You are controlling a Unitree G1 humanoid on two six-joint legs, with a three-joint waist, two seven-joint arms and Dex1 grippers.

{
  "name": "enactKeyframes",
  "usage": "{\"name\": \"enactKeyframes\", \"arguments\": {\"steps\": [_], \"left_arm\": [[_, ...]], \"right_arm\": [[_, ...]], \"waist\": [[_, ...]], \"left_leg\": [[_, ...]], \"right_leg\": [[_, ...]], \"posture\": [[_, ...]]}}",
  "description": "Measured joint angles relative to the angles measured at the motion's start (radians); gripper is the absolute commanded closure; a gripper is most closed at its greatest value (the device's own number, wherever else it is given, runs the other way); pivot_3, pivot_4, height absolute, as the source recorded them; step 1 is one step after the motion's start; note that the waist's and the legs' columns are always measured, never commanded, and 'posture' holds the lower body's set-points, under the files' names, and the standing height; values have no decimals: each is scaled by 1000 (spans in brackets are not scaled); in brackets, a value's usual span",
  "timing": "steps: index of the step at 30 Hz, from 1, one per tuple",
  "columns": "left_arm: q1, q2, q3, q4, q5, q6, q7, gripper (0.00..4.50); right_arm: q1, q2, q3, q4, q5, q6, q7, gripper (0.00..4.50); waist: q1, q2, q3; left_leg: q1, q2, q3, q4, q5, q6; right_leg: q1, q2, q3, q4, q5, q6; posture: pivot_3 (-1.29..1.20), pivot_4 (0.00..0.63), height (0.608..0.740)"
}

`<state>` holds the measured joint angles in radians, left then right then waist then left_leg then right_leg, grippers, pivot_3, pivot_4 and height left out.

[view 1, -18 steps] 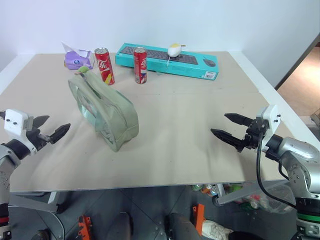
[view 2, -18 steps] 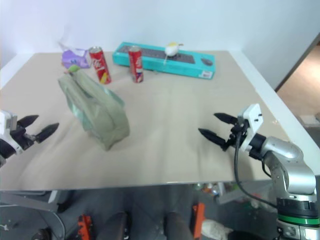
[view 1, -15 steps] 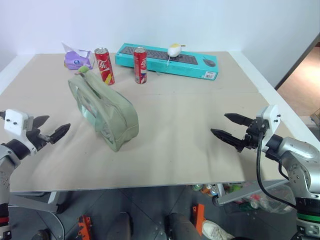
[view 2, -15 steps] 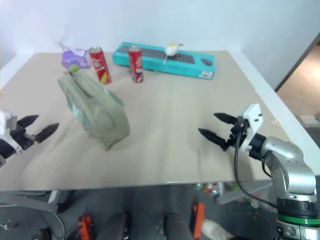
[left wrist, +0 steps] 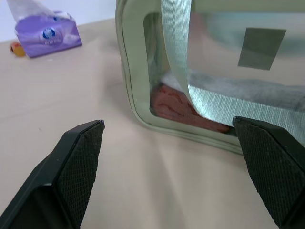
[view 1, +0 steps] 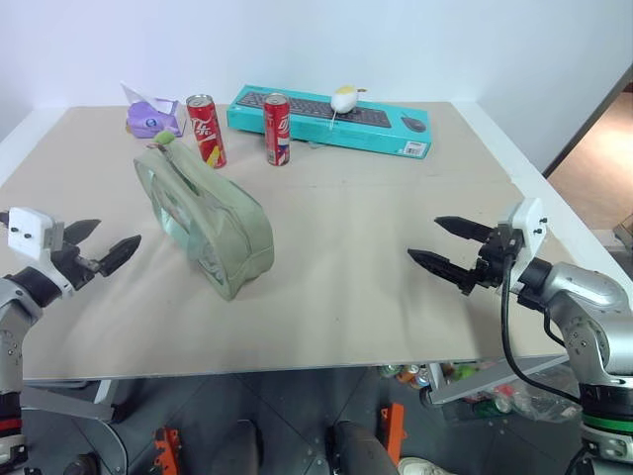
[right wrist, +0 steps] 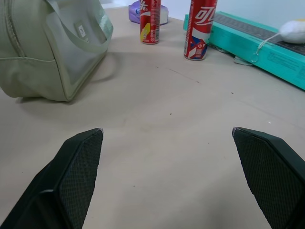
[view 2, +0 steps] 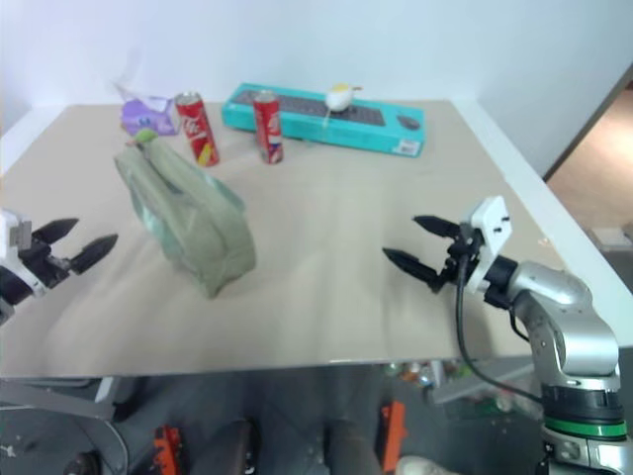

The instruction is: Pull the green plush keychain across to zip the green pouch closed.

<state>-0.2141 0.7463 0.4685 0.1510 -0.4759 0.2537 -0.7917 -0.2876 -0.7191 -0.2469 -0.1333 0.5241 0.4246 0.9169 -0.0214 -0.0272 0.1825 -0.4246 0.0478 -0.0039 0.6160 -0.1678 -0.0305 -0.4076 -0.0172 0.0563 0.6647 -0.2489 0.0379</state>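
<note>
While both arms hang low over the near edge of the table (view 1: 396,267), I see my left gripper (view 1: 97,247) with its two black fingers spread wide and holding nothing, pointed toward the green pouch (view 1: 203,220); my right gripper (view 1: 447,247) is likewise fully spread and empty, well apart from the pouch on the other side. The pouch lies on the left half of the table, running away from me at a slant. In the left wrist view its clear side panel (left wrist: 224,71) shows something reddish and something pale inside, with the fabric strap (left wrist: 190,76) hanging across the panel and a small grey square label I cannot read. The green plush keychain (view 1: 164,139) sits at the pouch's far end, near the two red cans. The left can (view 1: 206,130) and right can (view 1: 277,129) carry white lettering. Behind them lies a teal keyboard box (view 1: 331,119) with a white plush keychain on it, and a purple tissue pack (view 1: 154,117) beside the left can.
</note>
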Motion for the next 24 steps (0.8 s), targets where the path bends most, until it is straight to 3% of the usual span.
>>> {"name": "enactKeyframes", "arguments": {"steps": [2, 5, 11, 18, 24], "left_arm": [[-32, 9, -1, 13, 12, -39, -10, 24], [-121, 102, -9, 26, 2, -55, -96, 24], [-318, 285, -141, -2, -76, 2, -449, 24], [-543, 309, -376, 115, -17, -26, -769, 24], [-802, 298, -643, 333, 32, -201, -812, 24]], "right_arm": [[0, 0, 0, 12, -3, -8, 1, 0], [-7, -1, 4, 21, -13, -21, 9, 0], [-64, -1, 11, 27, -3, -8, 21, 0], [-94, -3, 31, -54, 39, 59, 12, 0], [-111, -5, 24, -189, 97, 137, -63, 0]], "waist": [[0, -1, 0], [0, -5, 1], [-2, -4, 1], [-2, -3, 1], [-1, -4, 1]], "left_leg": [[0, 0, 0, 0, 0, 0], [0, 1, -1, 0, 0, 0], [0, 1, 2, 0, 0, -1], [-1, 2, 0, 0, -1, 0], [-4, 4, -1, 1, -1, 1]], "right_leg": [[0, 0, 0, 0, 0, 0], [-1, 2, 0, 0, 0, -2], [-1, 2, 2, 0, 0, -1], [-2, 5, 2, 1, 0, 1], [-4, 7, 1, 1, 1, 0]], "posture": [[0, 150, 740], [0, 150, 740], [0, 150, 740], [0, 150, 740], [0, 150, 740]]}}
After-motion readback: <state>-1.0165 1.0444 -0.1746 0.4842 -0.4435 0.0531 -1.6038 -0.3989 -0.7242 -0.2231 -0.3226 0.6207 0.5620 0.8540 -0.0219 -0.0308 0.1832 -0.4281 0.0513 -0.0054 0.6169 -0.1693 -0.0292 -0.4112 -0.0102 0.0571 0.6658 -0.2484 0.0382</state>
